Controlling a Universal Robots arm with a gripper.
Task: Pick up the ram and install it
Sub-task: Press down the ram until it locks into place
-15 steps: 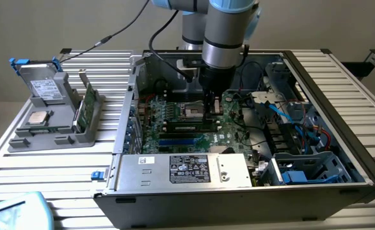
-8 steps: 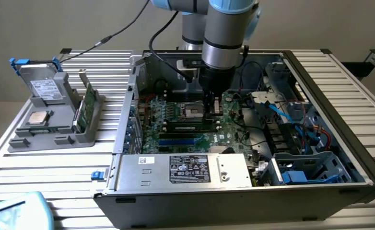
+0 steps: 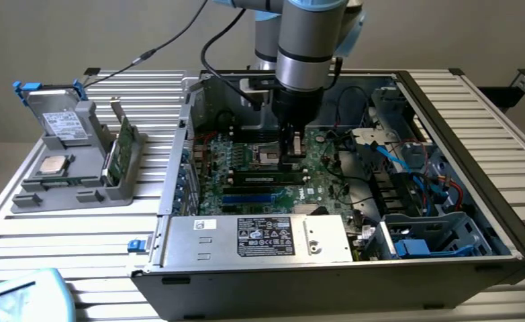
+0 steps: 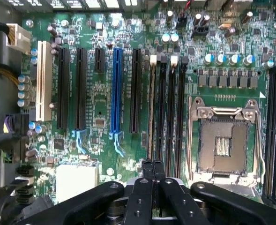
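The slatted metal worktop (image 3: 83, 221) carries an open desktop computer case (image 3: 477, 168) lying on its side, with the grey power supply (image 3: 258, 238) along its near edge and a tangle of blue and red cables (image 3: 423, 181) toward the exterior view's right. Toward the exterior view's left stands a grey parts holder (image 3: 66, 174), which holds a hard drive (image 3: 64, 124), a square silver processor chip (image 3: 55, 164) and a wider green card (image 3: 119, 151) standing on edge.

The arm (image 3: 303, 47) reaches straight down into the case over the green motherboard (image 4: 100, 112). In the wrist view the board shows its long black expansion slots (image 4: 79, 89), one blue slot (image 4: 115, 89), a white slot (image 4: 45, 79), the empty processor socket (image 4: 222, 140) and a bank of narrow memory slots (image 4: 168, 108) between them.

The pincer (image 4: 152, 171) hangs just above that memory bank with its fingers pressed together. A thin edge-on strip seems to run along the memory slot nearest the expansion slots (image 4: 152, 108), directly in line with the fingertips; that is most likely the ram, standing in its slot, though seen edge-on I cannot be sure. In the exterior view a long dark stick (image 3: 264, 178) lies across the board just below the pincer, which fits the same reading.

My judgement is that picking up is done and the stick is placed; whether it is fully seated and its latches are closed cannot be told.
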